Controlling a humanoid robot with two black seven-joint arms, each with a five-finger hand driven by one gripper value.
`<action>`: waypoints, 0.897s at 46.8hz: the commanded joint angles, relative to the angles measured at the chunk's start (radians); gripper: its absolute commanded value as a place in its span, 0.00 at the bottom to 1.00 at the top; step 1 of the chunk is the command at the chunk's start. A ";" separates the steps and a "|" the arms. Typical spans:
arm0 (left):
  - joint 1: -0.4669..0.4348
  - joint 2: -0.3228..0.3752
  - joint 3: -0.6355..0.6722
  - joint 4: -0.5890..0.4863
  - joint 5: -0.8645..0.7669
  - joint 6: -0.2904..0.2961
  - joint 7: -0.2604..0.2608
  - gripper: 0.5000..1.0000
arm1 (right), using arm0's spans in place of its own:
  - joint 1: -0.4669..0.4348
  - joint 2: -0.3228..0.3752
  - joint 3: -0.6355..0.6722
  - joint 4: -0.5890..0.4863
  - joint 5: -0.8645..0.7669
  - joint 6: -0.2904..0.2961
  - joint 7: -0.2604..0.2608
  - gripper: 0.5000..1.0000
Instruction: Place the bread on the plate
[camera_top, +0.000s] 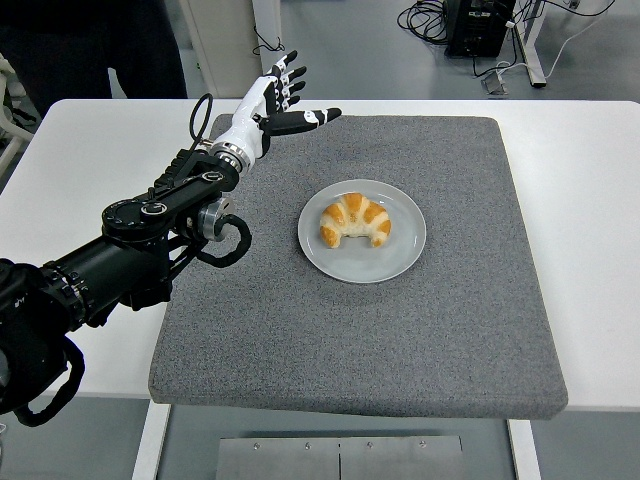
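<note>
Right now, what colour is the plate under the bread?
The plate is plain pale grey, seen best in the head view.

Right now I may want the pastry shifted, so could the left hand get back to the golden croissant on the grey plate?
Probably yes. The left hand is open and empty over the mat's far left, and nothing stands between it and the golden croissant on the grey plate.
</note>
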 joint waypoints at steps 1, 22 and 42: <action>0.000 0.000 -0.030 0.020 -0.006 0.000 -0.007 0.94 | 0.001 0.000 0.000 0.000 0.000 0.000 0.000 1.00; 0.034 0.000 -0.149 0.119 -0.177 -0.090 -0.035 0.94 | 0.001 0.000 0.000 0.000 0.000 0.000 0.000 1.00; 0.041 0.000 -0.261 0.234 -0.256 -0.247 -0.033 0.94 | 0.001 0.000 0.000 0.003 0.000 0.003 0.000 1.00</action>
